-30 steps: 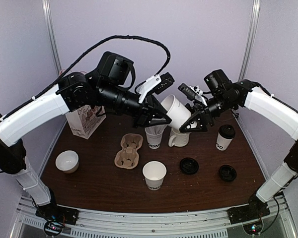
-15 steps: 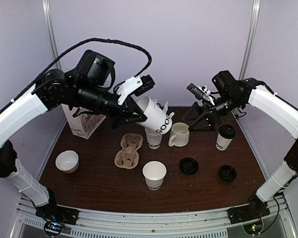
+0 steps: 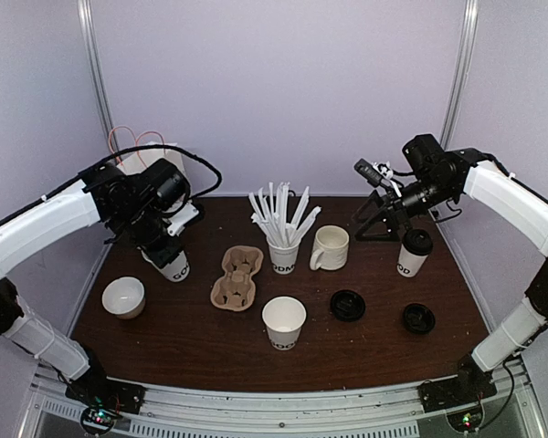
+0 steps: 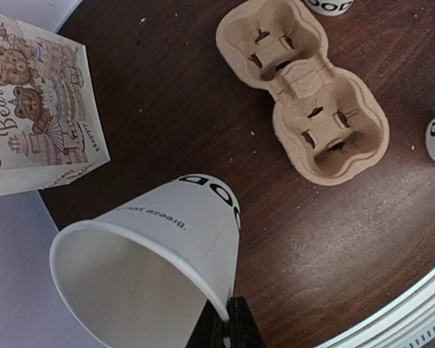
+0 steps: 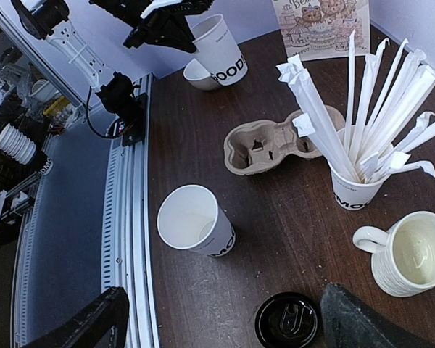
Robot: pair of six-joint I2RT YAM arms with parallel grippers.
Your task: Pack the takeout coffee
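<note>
My left gripper (image 3: 163,248) (image 4: 228,328) is shut on the rim of a lidless white paper cup (image 3: 173,265) (image 4: 167,246) with black lettering. It holds the cup tilted and low at the table's left; I cannot tell if the cup touches the table. A lidded white cup (image 3: 412,254) stands at the right. My right gripper (image 3: 380,219) (image 5: 225,330) is wide open and empty, just left of and above it. Another lidless cup (image 3: 284,321) (image 5: 196,221) stands front centre. Two black lids (image 3: 348,305) (image 3: 418,318) lie on the table. A cardboard two-cup carrier (image 3: 237,278) (image 4: 304,87) lies empty in the middle.
A cup full of white sticks (image 3: 283,246) and a cream mug (image 3: 330,248) stand to the right of the carrier. A white bowl (image 3: 123,297) sits front left. A printed paper bag (image 4: 36,123) stands at the back left, close to the held cup.
My left arm swung left and down, carrying the cup from above the mug and stick cup to the table's left. My right gripper drew back to the right.
</note>
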